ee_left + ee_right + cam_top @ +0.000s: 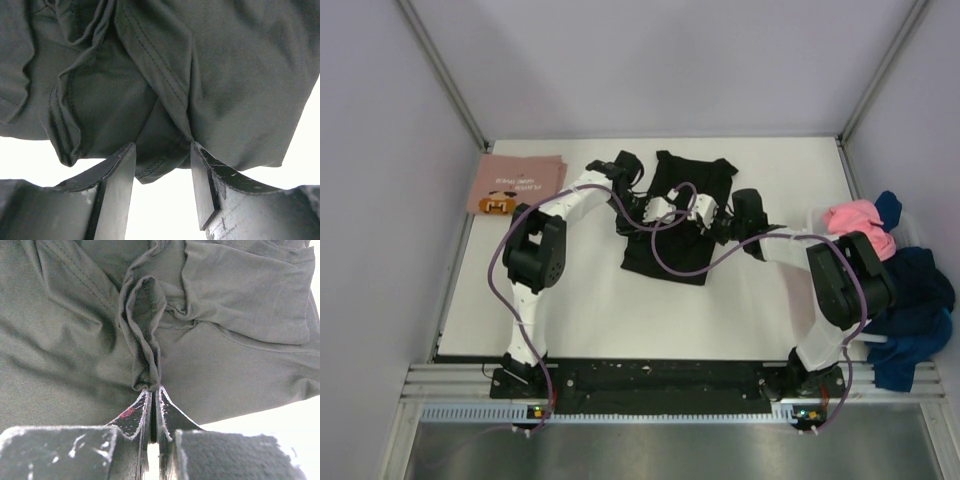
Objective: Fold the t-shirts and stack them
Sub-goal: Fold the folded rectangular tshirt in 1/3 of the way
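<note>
Tightly pinches ridge of crumpled black cloth t-shirt (pixel 240 305) in right gripper (pixel 154 388). Straddles its hem with left gripper (pixel 163 148), jaws parted.

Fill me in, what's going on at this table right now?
Both arms are working on the black t-shirt lying in the middle of the table. The right gripper is shut on a pinched ridge of its cloth. The left gripper is open, with a hem edge between its fingers. One pink t-shirt lies folded at the far left corner. A pile of unfolded shirts sits at the right edge.
</note>
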`<action>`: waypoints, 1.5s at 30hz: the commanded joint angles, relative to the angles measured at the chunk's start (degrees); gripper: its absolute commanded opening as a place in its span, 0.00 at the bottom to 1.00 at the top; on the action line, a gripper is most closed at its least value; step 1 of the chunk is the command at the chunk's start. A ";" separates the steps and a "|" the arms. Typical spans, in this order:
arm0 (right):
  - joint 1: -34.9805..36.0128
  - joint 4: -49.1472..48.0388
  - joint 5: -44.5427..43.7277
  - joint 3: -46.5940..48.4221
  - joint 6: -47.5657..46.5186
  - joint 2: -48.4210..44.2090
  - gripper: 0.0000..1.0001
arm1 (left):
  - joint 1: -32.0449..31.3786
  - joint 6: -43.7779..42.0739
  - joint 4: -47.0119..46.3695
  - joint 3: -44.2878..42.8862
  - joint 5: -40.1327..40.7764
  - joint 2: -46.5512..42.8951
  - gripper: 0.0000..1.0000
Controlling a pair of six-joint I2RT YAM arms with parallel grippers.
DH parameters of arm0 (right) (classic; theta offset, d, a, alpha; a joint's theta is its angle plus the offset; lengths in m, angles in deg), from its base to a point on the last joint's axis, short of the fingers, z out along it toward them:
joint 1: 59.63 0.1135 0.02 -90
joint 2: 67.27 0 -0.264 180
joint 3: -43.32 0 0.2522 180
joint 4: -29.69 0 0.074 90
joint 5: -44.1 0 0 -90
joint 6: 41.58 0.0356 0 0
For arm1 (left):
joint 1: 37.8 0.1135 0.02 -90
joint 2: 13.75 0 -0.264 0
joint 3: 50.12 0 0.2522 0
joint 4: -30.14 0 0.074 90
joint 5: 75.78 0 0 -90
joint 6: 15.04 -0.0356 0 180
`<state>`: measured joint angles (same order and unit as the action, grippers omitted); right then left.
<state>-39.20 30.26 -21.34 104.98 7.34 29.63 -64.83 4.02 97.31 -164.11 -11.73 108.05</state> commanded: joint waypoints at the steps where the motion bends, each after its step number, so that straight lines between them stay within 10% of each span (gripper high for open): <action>1: -0.83 -0.61 -1.00 1.41 2.06 -1.36 0.02 | -1.71 -6.76 3.46 -0.94 -4.02 -0.60 0.52; 12: -0.91 0.10 -1.00 1.50 1.53 -1.10 0.02 | -1.71 -10.19 8.74 -1.20 -6.74 -0.95 0.50; 16: -0.91 0.01 -0.91 1.41 1.70 -1.19 0.02 | -1.80 -4.04 -1.36 1.61 -1.75 -1.21 0.29; 26: -0.91 0.18 -1.18 1.32 1.35 -1.28 0.02 | -2.24 -3.06 -3.05 1.96 1.43 0.46 0.23; 30: -0.83 0.10 -1.44 1.41 1.27 -1.10 0.02 | -2.51 -2.81 -3.39 2.05 2.05 0.20 0.00; 45: -1.79 -4.73 -8.56 3.34 3.55 2.67 0.00 | -2.59 11.43 -18.86 -3.93 11.09 1.86 0.00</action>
<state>-39.57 29.97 -26.81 105.79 8.76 30.92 -66.27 12.92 83.67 -167.02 -3.75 108.68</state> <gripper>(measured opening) 0.010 0.008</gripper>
